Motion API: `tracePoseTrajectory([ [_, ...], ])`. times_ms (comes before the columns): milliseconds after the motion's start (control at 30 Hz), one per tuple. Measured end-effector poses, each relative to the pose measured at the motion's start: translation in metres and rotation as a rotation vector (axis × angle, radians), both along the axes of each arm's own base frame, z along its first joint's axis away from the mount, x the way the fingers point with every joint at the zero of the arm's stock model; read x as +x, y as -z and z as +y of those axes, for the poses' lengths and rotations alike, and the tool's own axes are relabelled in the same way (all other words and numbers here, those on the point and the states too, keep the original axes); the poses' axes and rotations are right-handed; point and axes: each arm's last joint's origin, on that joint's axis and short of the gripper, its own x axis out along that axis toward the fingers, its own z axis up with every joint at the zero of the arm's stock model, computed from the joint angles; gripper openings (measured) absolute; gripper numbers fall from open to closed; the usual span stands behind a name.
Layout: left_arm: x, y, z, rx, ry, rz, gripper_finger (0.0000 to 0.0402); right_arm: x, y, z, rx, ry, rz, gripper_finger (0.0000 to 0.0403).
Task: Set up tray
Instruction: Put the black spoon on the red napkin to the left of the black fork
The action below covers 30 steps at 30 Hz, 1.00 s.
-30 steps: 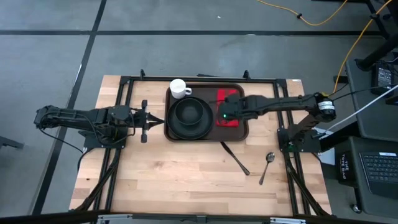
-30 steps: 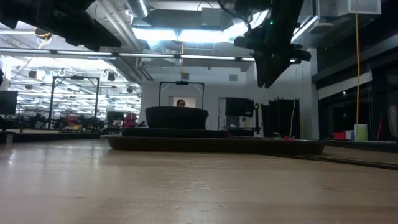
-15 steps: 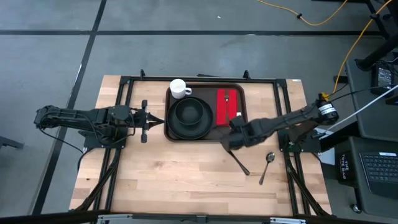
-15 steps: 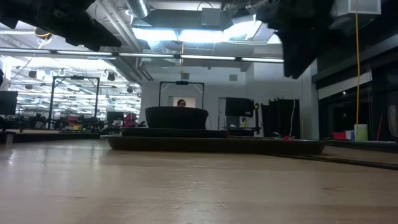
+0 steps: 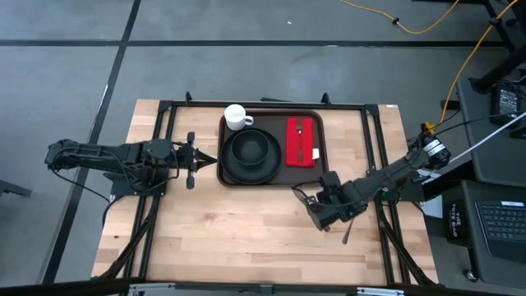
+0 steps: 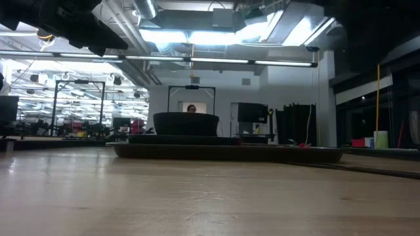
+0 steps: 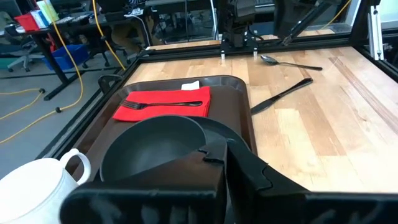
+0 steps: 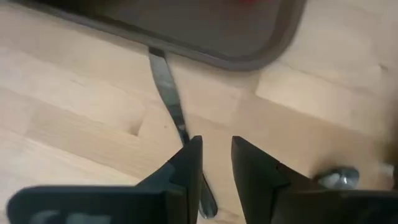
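The dark brown tray (image 5: 322, 168) lies at the table's far middle, its corner (image 8: 273, 53) showing in the right wrist view. It carries a black plate and bowl (image 5: 251, 154), a white mug (image 5: 237, 117) and a red napkin (image 5: 301, 141) with a fork on it. A dark knife (image 8: 166, 87) lies on the wood by the tray's near right corner. My right gripper (image 8: 216, 163) hovers well above the knife, fingers slightly open. My left gripper (image 5: 210, 160) waits shut at the tray's left edge.
A spoon (image 8: 336, 178) lies on the wood just right of the knife, also seen as the spoon (image 7: 289, 61) in the left wrist view. Bare wood stretches across the near half of the table (image 5: 214, 238). Black frame rails run along the table's left and right sides.
My right gripper has left the red napkin on the tray, swung toward the table's near edge and come over the knife on the wood. The napkin with the fork stays on the tray, now uncovered. In the low view the arm has moved to the upper right corner of the picture.
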Motion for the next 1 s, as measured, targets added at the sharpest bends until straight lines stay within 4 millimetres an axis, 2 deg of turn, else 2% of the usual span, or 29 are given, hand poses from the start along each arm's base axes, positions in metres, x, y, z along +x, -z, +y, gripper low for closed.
tracePoseTrajectory([
  [200,0.0,0.0,0.0,0.0,0.0,0.0,0.0002,-0.02,0.0,0.014,0.034,0.163,0.064,0.009],
  [600,0.0,0.0,0.0,0.0,0.0,0.0,0.0002,-0.04,0.003,0.043,0.125,0.371,0.057,0.009],
  [1000,0.0,0.0,0.0,0.0,0.0,0.0,0.0001,-0.059,0.052,0.044,0.153,0.414,0.188,0.009],
])
